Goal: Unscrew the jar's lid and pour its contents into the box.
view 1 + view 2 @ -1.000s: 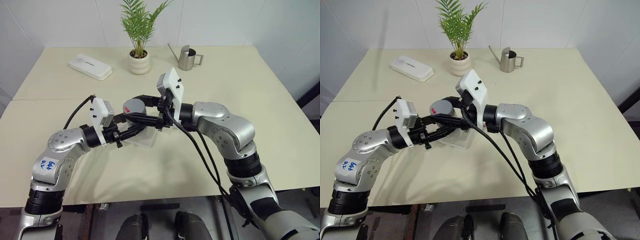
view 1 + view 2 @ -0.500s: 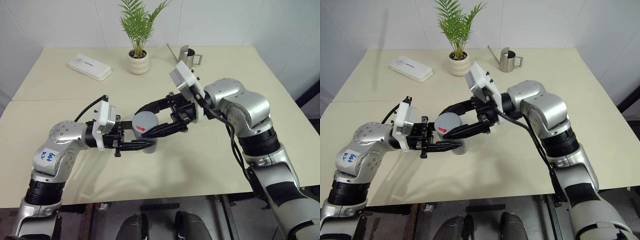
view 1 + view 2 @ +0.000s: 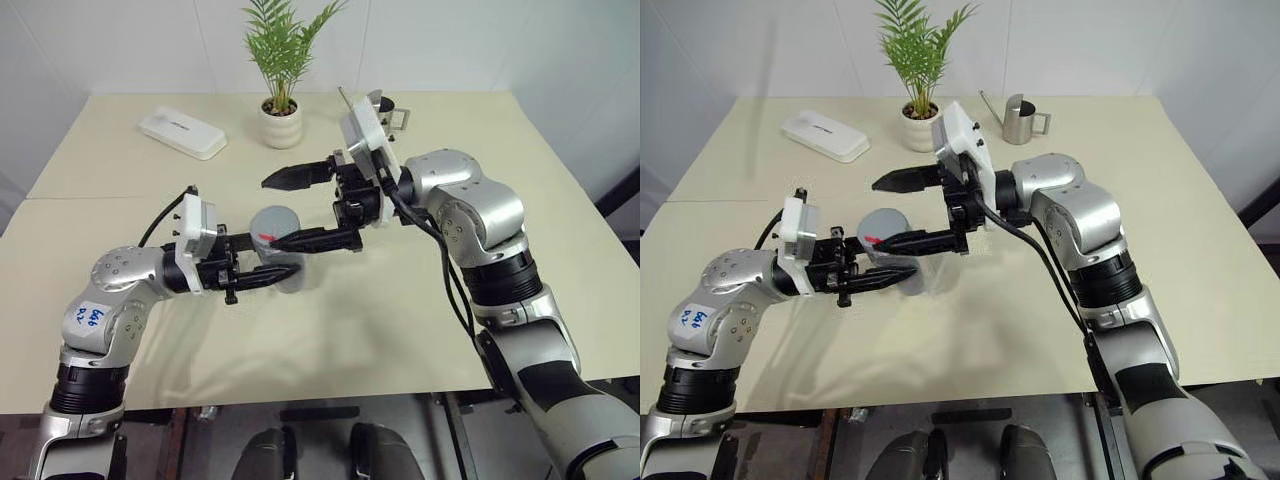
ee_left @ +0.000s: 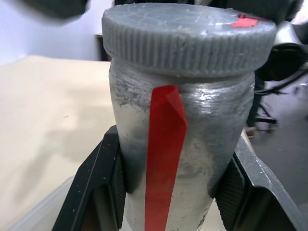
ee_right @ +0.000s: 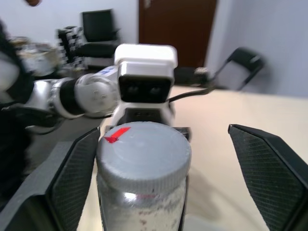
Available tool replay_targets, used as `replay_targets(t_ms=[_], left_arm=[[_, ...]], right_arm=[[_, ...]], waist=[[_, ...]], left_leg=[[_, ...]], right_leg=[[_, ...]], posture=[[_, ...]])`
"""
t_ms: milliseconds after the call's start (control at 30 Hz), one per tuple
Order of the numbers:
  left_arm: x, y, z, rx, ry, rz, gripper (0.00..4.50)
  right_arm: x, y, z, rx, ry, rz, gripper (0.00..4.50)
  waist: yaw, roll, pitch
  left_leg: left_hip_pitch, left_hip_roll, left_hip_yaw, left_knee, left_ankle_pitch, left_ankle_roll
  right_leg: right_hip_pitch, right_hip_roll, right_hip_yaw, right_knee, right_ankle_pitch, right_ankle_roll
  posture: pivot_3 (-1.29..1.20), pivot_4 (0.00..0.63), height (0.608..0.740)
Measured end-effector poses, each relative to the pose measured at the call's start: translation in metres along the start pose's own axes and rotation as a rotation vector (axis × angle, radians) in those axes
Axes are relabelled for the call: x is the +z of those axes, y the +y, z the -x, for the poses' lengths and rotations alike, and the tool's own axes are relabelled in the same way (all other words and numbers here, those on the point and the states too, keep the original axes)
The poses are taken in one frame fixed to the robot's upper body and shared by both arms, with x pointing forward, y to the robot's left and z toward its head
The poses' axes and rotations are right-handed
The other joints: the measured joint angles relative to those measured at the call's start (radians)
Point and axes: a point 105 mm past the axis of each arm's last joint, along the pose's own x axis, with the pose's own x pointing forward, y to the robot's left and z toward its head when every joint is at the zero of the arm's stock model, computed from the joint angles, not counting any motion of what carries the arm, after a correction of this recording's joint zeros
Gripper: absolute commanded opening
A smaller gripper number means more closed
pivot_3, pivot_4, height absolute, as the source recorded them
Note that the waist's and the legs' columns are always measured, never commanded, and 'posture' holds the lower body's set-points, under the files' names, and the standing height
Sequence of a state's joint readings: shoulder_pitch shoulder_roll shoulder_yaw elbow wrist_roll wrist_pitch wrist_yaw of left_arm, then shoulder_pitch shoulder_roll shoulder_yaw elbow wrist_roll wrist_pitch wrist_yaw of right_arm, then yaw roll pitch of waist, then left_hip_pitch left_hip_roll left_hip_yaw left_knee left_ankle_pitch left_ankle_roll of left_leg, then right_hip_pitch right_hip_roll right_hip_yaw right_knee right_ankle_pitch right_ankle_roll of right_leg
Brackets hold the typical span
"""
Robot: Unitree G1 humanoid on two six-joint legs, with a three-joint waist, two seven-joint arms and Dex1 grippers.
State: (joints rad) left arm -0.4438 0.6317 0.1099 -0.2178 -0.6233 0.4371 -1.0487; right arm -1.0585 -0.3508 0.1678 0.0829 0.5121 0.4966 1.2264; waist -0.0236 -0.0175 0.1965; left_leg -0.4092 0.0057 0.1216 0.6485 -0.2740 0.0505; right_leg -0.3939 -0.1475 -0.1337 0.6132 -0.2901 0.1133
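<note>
Small silver-grey metallic jar point(image 3: 277, 262) with a red stripe, gripped upright above the beige table point(image 3: 420, 300), capped.

Clamped round the jar's body by the left gripper point(image 4: 168, 192), both black fingers point(image 4: 103, 183) pressed to its sides. Round ribbed grey lid point(image 4: 188, 33) with a red mark seated on top. Right gripper point(image 3: 300, 210) spread wide at lid level, one finger just beside the lid, the other well clear. Potted green palm point(image 3: 280, 105), steel watering jug point(image 3: 1018, 118) and flat white case point(image 3: 182, 132) at the far edge.
</note>
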Motion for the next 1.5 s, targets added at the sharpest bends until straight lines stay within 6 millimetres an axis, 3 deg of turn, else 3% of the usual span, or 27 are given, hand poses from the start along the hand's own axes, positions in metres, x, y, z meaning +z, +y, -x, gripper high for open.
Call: replay_targets(t_ms=[267,500,900,1500], left_arm=[[-0.005,0.007,0.001,0.042,0.016,0.018,1.97],[-0.005,0.008,0.0,0.044,0.022,0.013,1.97],[-0.004,0.012,-0.001,0.07,0.025,0.01,1.97],[0.001,0.021,0.004,0.115,0.017,-0.018,1.97]], right_arm=[[-0.004,0.013,-0.012,-0.03,-0.005,-0.007,4.48],[-0.016,0.0,-0.023,-0.121,0.044,-0.027,4.48],[-0.017,-0.006,-0.028,-0.131,0.051,-0.035,4.48],[-0.031,-0.019,0.039,-0.207,0.146,-0.057,4.48]], waist=[[-0.007,0.0,0.0],[-0.006,0.0,0.0],[-0.006,0.0,0.0],[-0.004,0.0,0.0]], left_leg=[[0.0,0.002,0.001,0.0,0.0,-0.001],[0.0,0.002,0.002,0.0,0.0,-0.001],[0.0,0.002,0.002,-0.001,0.0,-0.001],[0.0,0.002,0.002,0.0,0.0,-0.001]], right_leg=[[-0.001,0.0,0.0,0.0,0.0,0.0],[-0.001,0.0,0.001,0.0,0.0,0.0],[-0.001,0.002,0.0,0.0,0.0,0.0],[-0.001,0.001,0.0,-0.001,0.0,0.0]], posture=[[0.0,0.15,0.74],[0.0,0.15,0.74],[0.0,0.15,0.74],[0.0,0.15,0.74]])
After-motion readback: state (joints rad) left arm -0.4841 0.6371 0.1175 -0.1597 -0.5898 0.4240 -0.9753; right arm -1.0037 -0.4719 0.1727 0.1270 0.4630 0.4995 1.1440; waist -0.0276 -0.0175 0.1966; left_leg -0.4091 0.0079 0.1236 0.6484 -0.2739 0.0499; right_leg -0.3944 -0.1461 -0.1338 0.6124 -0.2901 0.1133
